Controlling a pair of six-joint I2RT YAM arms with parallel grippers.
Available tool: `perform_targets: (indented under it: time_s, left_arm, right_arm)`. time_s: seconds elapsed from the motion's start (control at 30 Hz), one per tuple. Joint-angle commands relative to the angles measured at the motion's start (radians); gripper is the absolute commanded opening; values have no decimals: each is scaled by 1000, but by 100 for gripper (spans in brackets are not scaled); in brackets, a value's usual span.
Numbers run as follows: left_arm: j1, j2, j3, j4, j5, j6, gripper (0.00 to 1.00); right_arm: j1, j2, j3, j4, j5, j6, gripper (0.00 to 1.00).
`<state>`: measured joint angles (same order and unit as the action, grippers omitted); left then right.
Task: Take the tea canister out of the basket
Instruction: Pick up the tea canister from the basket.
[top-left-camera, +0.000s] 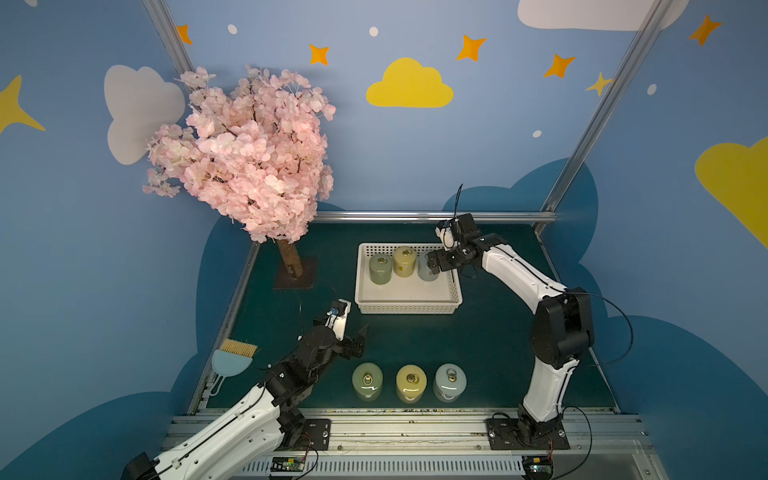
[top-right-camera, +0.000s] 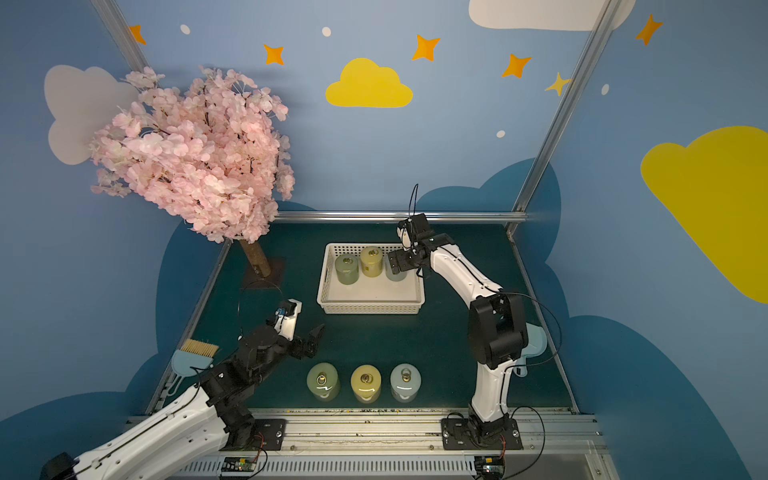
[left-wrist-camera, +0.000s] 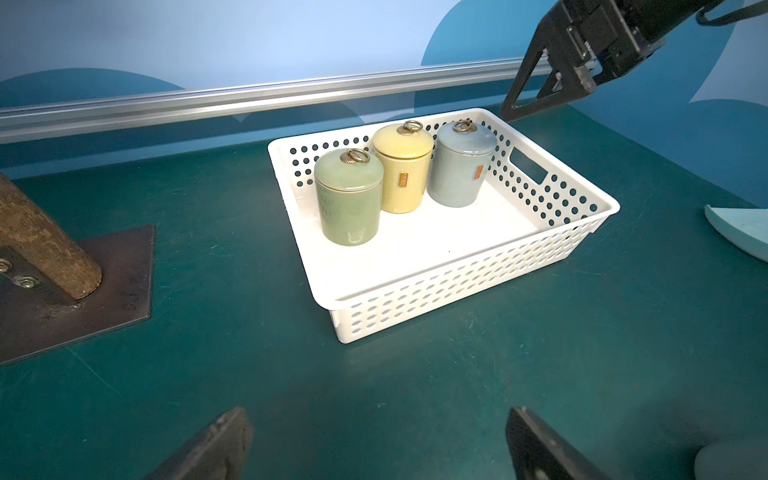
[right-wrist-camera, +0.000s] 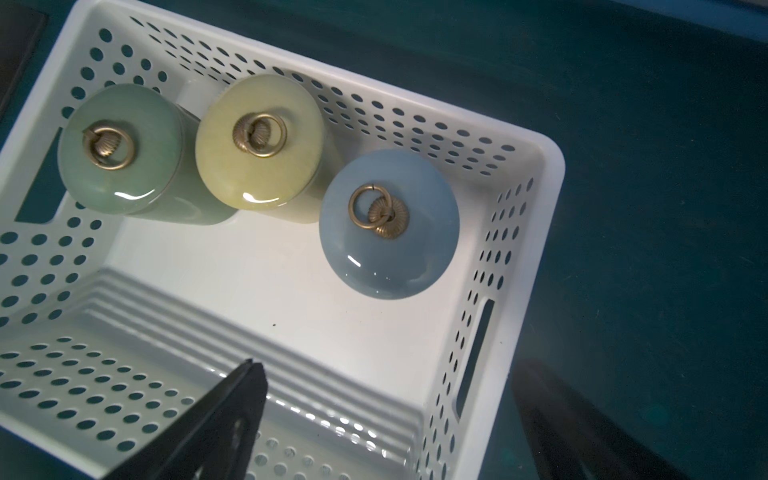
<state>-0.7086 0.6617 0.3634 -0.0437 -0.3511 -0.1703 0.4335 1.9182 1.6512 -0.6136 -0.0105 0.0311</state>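
The white perforated basket (top-left-camera: 405, 309) (top-right-camera: 370, 308) holds three tea canisters in a row along its far side: green (top-left-camera: 380, 269), yellow (top-left-camera: 404, 261) and blue-grey (right-wrist-camera: 388, 224). My right gripper (top-left-camera: 434, 264) (right-wrist-camera: 390, 374) hovers open just above the blue-grey one, at the basket's right end, with nothing between its fingers. My left gripper (top-left-camera: 359, 340) (left-wrist-camera: 378, 428) stands open over bare mat in front of the basket (left-wrist-camera: 478, 266), touching nothing. The left wrist view shows the green (left-wrist-camera: 349, 199), yellow (left-wrist-camera: 402, 174) and blue-grey (left-wrist-camera: 461, 166) canisters upright.
Three more canisters stand on the mat near the front edge: green (top-left-camera: 367, 381), yellow (top-left-camera: 411, 383), blue-grey (top-left-camera: 449, 381). A pink blossom tree (top-left-camera: 245, 153) on a metal plate (top-left-camera: 295, 274) rises at the left. A brush lies front left, and a dustpan at the right.
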Motion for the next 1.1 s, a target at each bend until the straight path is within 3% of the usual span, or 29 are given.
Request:
perform_targets:
  time_s: [0.0, 1.07]
  left_arm:
    - [3, -7, -7, 23, -18, 15, 100]
    - [3, 12, -11, 37, -26, 22, 100]
  right_arm:
    - [-6, 35, 44, -33, -13, -17, 98]
    - [-5, 305, 270, -48, -26, -38, 98]
